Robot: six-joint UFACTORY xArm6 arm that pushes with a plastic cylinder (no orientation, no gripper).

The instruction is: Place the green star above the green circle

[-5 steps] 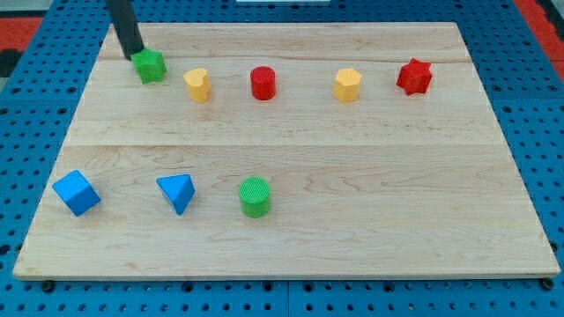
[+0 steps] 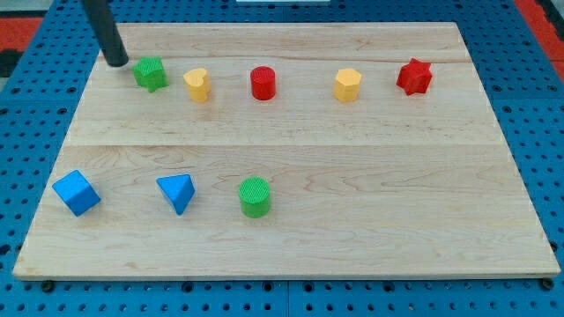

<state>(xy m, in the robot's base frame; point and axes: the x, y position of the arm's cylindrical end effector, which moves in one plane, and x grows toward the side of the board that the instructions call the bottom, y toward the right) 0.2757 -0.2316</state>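
The green star (image 2: 151, 73) lies at the board's upper left, close beside a yellow heart block (image 2: 197, 85). The green circle (image 2: 255, 196) stands in the lower middle, well below and to the right of the star. My tip (image 2: 115, 62) is at the upper left, just left of the green star with a small gap, not touching it.
In the top row a red cylinder (image 2: 263, 83), a yellow hexagonal block (image 2: 348, 84) and a red star (image 2: 414, 77) follow to the right. A blue cube (image 2: 76, 193) and a blue triangular block (image 2: 177, 192) lie at lower left. The wooden board (image 2: 397, 194) rests on blue pegboard.
My tip has moved left, away from the green star. The star has shifted slightly, a little lower than before.
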